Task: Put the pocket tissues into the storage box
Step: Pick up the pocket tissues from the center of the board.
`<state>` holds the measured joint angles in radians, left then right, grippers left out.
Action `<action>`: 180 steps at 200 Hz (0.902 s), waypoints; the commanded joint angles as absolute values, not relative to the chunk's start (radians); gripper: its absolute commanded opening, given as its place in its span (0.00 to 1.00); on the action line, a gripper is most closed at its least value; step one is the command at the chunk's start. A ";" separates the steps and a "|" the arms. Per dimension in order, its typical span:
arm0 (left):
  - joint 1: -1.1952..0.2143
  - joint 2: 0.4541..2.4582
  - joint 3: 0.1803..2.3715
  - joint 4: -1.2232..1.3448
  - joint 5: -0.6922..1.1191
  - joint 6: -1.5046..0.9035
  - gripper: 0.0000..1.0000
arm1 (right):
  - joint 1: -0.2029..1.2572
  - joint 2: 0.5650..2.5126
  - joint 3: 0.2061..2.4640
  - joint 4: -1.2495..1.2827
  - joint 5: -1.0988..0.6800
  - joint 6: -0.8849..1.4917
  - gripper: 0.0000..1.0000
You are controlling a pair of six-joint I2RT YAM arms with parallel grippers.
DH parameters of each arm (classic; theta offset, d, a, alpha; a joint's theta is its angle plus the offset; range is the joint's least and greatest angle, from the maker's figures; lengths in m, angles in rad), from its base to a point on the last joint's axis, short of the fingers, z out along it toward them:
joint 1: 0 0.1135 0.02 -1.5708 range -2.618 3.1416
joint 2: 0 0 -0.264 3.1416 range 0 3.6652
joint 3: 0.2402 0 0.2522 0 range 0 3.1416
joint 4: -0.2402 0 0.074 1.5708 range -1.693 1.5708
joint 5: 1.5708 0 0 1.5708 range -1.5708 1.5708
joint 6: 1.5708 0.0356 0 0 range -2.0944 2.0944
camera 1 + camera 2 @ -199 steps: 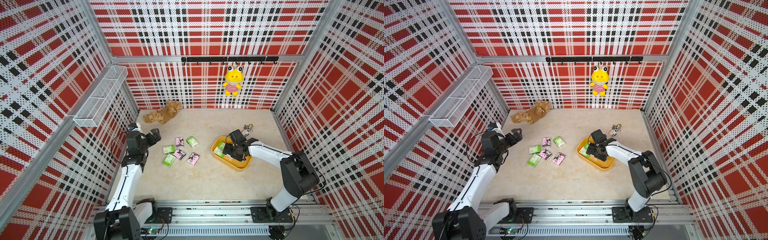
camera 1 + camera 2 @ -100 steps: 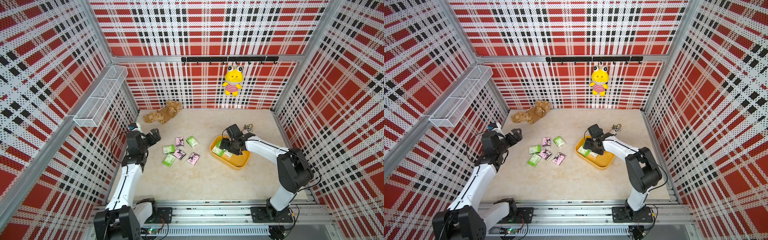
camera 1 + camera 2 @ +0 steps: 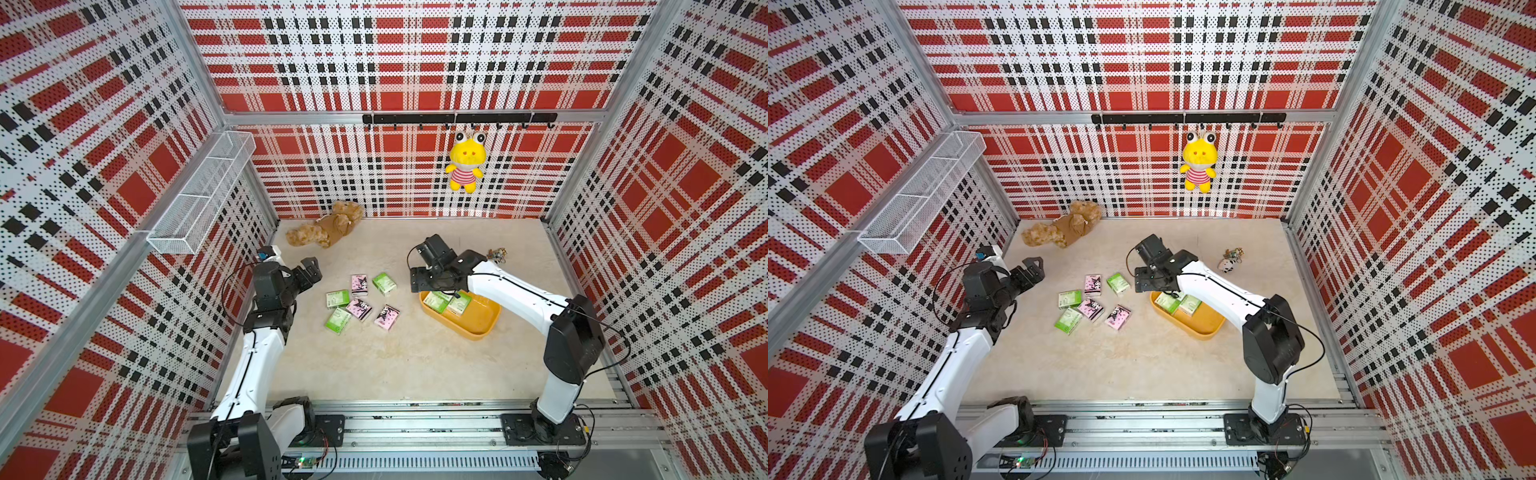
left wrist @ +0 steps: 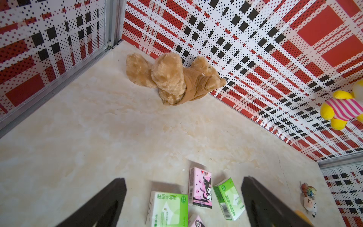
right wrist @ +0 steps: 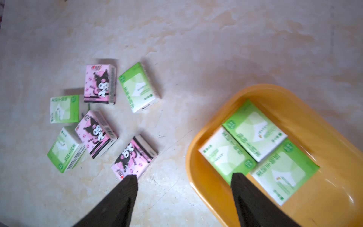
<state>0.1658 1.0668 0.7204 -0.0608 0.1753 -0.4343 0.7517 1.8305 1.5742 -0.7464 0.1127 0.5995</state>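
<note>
Over on the left, the left gripper (image 4: 183,182) hangs above the table (image 4: 98,127), fingers spread, nothing between them. Six pocket tissues (image 3: 360,308) lie loose mid-table: three green-and-white, three pink with a black cartoon figure, some touching. Further right, the right gripper (image 5: 183,178) hovers wide apart and empty over the edge of the storage box (image 3: 480,324), a shallow orange tray holding three green packets. The right arm (image 3: 519,295) covers one end of it in both top views; the packets' print is too blurred to read
</note>
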 commanded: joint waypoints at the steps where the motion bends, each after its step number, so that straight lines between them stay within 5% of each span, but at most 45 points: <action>1: 0.165 1.043 0.738 -0.064 0.167 -0.428 0.99 | 0.813 1.910 1.616 -0.778 0.094 0.457 0.83; 45: 0.170 1.031 0.736 -0.074 0.170 -0.428 0.99 | 0.856 2.097 1.824 -0.919 0.000 0.545 0.84; 180: 0.157 1.028 0.677 -0.038 0.179 -0.462 0.99 | 0.913 2.240 1.859 -0.869 -0.038 0.930 0.89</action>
<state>0.1658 1.0451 0.7071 -0.0566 0.1761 -0.4492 0.9039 2.2074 1.8435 -0.8719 -0.0498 0.8532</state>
